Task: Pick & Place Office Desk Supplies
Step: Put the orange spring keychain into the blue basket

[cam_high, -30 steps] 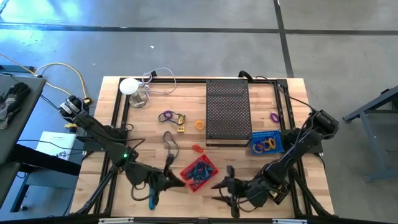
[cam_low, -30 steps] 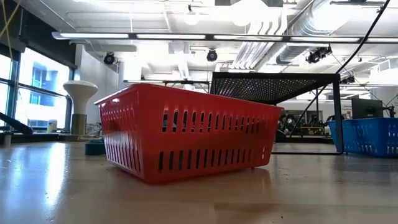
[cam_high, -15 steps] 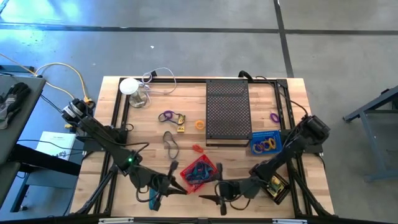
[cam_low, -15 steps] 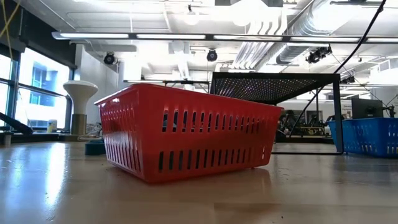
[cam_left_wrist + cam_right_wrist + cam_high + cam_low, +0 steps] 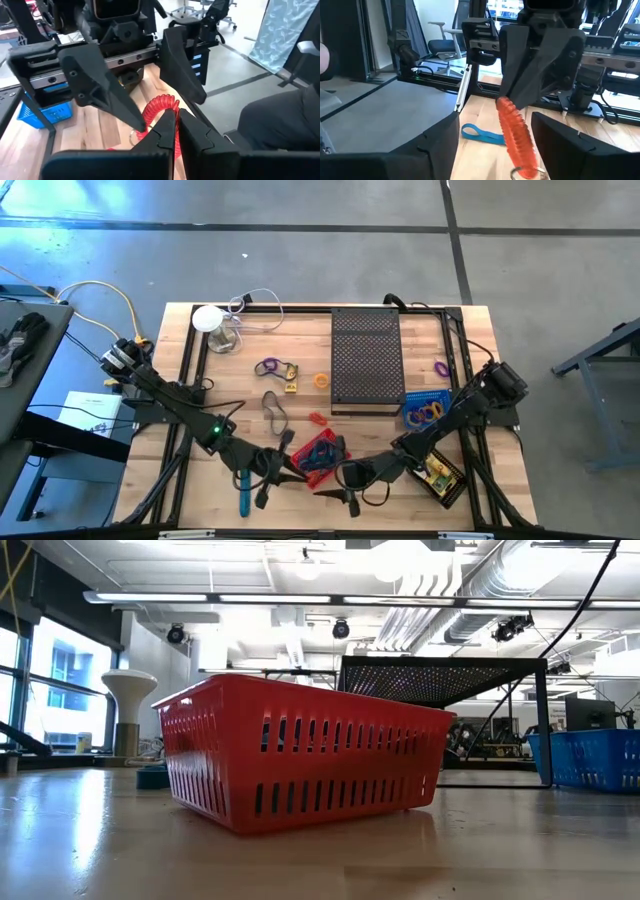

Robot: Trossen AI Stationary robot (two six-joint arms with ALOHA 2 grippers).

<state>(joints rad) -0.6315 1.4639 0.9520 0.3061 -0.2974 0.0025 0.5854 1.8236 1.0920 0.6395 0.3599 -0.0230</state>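
Left gripper (image 5: 172, 131) clamped on red coiled cord (image 5: 161, 107); right gripper (image 5: 495, 137) jaws apart around it.

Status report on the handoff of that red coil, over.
Left gripper shut on red coil. Right gripper open, jaws either side of the coil. Both meet beside red basket. Nothing blocking.

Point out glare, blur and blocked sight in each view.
High view: even light, sharp. Low view: ceiling lights glare off the table; the red basket blocks the middle. Left wrist view: own fingers blurred. Right wrist view: red coil soft; bright windows behind.
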